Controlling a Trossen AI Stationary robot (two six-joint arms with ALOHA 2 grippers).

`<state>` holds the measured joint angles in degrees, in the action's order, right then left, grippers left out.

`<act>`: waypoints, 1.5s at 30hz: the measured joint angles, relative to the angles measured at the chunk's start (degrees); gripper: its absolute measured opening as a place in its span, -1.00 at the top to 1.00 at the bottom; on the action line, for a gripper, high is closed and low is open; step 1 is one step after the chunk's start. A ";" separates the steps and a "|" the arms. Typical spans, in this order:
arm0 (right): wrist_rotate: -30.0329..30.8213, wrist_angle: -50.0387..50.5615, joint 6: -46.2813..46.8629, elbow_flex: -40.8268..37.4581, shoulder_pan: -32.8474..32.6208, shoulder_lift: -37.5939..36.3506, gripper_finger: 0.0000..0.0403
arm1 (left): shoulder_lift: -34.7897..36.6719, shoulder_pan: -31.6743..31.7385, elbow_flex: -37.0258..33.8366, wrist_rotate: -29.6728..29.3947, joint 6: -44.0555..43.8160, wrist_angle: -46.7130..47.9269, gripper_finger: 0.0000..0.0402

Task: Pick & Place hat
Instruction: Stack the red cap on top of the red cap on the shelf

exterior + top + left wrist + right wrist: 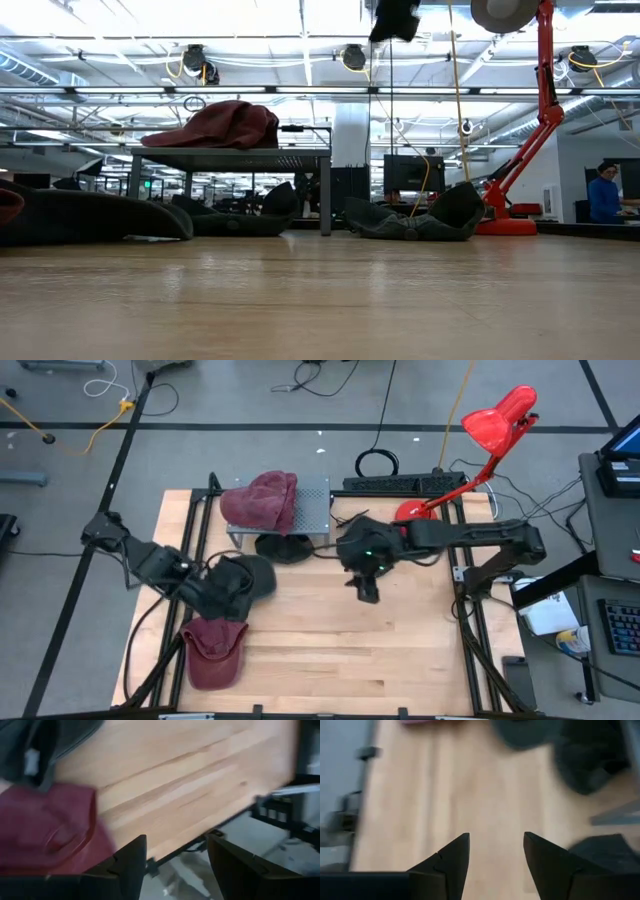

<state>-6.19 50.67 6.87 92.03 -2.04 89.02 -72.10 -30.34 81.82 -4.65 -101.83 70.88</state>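
Dark left gripper fingers stand apart and empty near the red cap at the table's left front, which looks soft, light, probably best pinched at its stiffer brim, while the right gripper, also parted and empty, hangs mid-table.

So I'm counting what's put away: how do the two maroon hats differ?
The maroon hat on the rack sits raised on the grey metal rack, bunched up. The maroon cap on the table lies flat near the front left, brim showing. Both are maroon fabric.
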 joint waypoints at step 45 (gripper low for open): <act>-1.30 -4.07 -0.17 -5.43 -10.52 -8.31 0.09 | -46.14 -12.89 8.26 14.53 -24.53 9.22 0.01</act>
<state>-7.49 46.60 6.70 86.59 -12.56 80.71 -118.24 -43.22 90.08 9.88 -126.36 80.10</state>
